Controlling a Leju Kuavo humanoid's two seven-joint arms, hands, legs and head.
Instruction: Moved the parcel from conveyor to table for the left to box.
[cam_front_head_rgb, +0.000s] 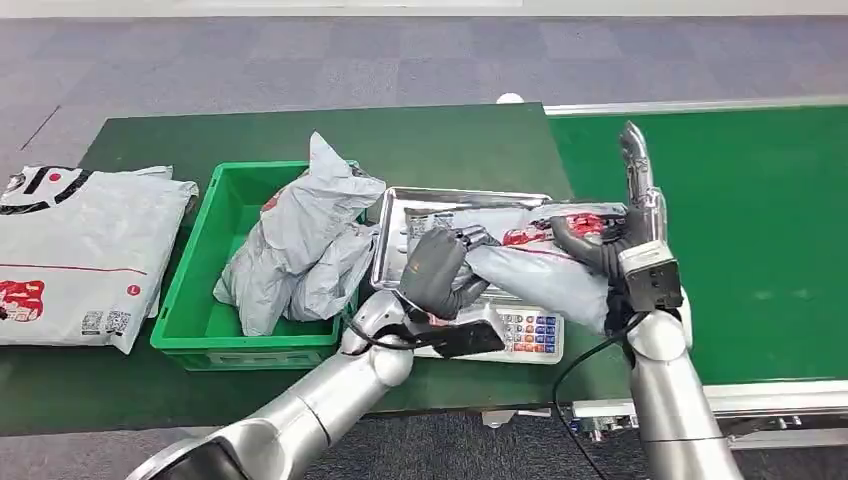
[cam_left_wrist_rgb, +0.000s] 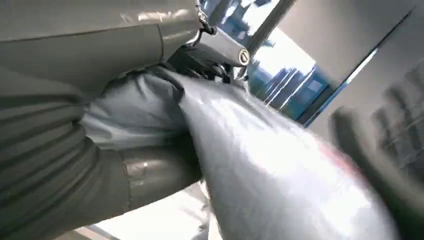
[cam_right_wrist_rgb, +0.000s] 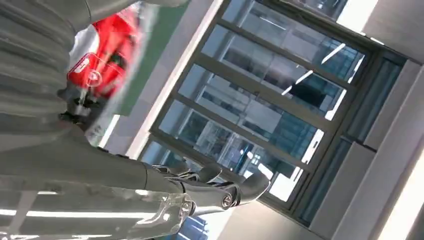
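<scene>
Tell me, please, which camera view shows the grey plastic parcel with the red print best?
The head view: the grey plastic parcel with the red print lies across the steel scale tray, gripped by the left hand. The left wrist view gives blurred grey film; the right wrist view mostly windows, with the red print at one edge.

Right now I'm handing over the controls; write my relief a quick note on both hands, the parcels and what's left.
Left hand: grips one end of the grey plastic mailer parcel with red print.
Right hand: open at the parcel's other end, some fingers pointing up.
Parcel: over the steel tray of the weighing scale, beside the green conveyor belt.
Done: parcel off the belt; other grey parcels already in the green plastic crate.
Left: left hand boxes the parcel.
</scene>
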